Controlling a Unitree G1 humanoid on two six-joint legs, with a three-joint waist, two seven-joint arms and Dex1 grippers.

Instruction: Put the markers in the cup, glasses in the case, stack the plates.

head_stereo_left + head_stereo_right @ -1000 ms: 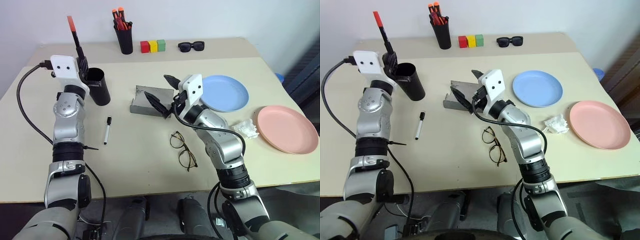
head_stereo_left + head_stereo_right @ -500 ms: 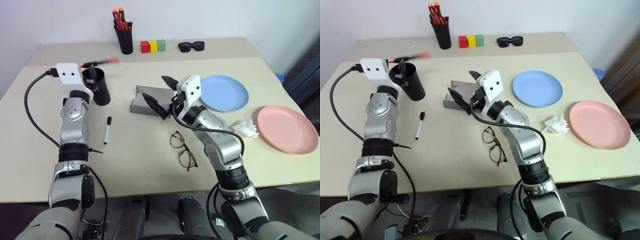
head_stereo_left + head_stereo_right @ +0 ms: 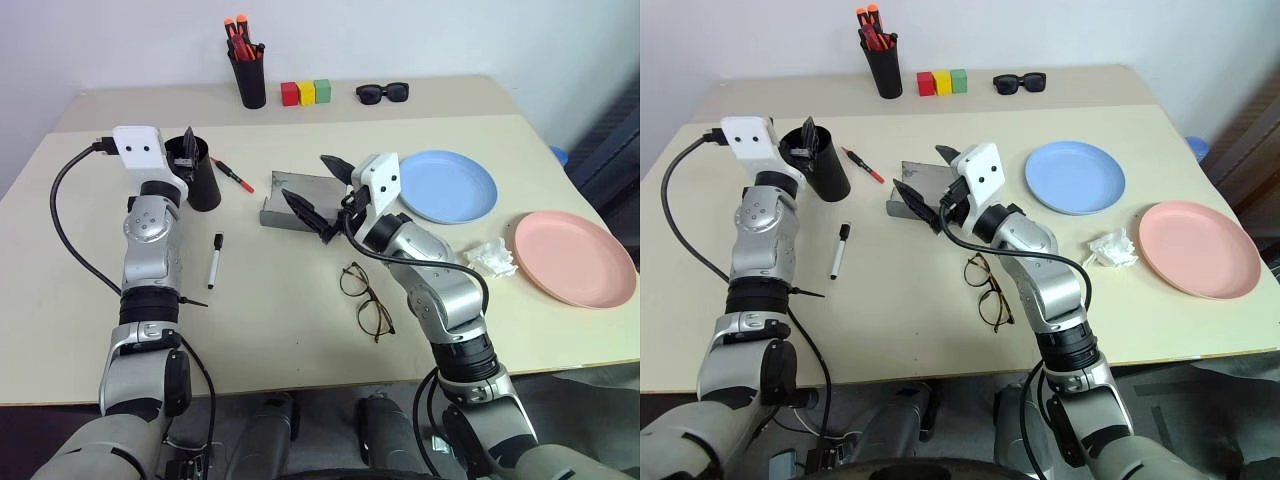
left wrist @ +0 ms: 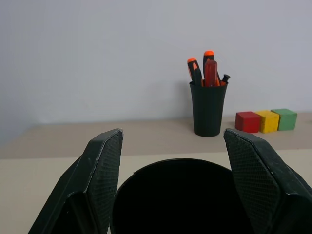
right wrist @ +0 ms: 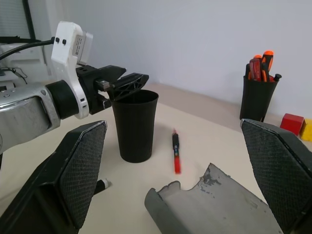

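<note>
The left gripper hangs with its jaws released and empty right over the rim of the black cup, one finger on either side of the cup's mouth as the left wrist view shows it. The red marker lies flat on the table just beside the cup, on the side toward the grey case, not in the cup. The white marker with the black cap lies on the table nearer the front edge than the cup, a little apart from it. The right gripper is held above the open case with its jaws spread wide and nothing between them; the case itself sits about mid-table with its lid up. The wire-framed glasses lie folded on the table in front of the case, beside the right forearm. Toward the right edge the light blue plate and the salmon pink plate sit apart from each other, with a crumpled white tissue between them. Along the far edge stand a black pen holder with orange-handled tools, three small blocks in red, yellow and green, and a pair of black sunglasses.
</note>
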